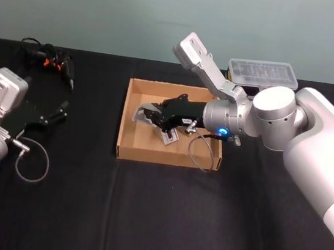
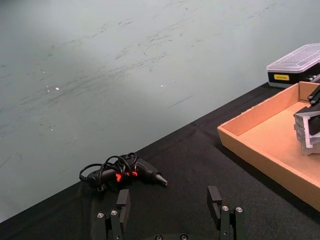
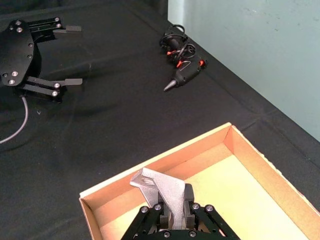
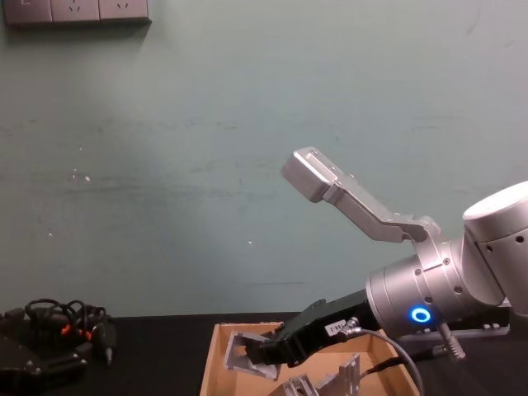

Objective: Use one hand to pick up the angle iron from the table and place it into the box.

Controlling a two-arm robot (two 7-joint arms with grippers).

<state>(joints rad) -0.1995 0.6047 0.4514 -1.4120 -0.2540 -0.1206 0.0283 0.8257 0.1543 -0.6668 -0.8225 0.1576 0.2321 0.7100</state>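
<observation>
My right gripper [image 1: 150,115] has its jaws clamped on the angle iron [image 3: 162,189], over the box [image 1: 125,150]. Another bracket [image 1: 171,137] lies beneath. My left gripper [image 2: 170,207] hovers just above the tabletop [image 1: 142,220], jaws apart, near a glue gun [image 2: 125,172].

No legible text, brand, number or sign anywhere. Closest to one: a small yellow label [image 2: 281,77] on the side of the small black plastic case with a clear lid [image 2: 294,65], print too small to read. Also a small white tag [image 4: 334,328] on the black gripper [image 4: 262,353] at the end of the silver-grey right arm, dark marks on it, not readable. Wall sockets [image 4: 76,10] on a pale plate at the top of the green wall, no markings legible. Blue ring light [image 4: 421,315] on the right arm's wrist, a plain glowing circle, no character in it.
</observation>
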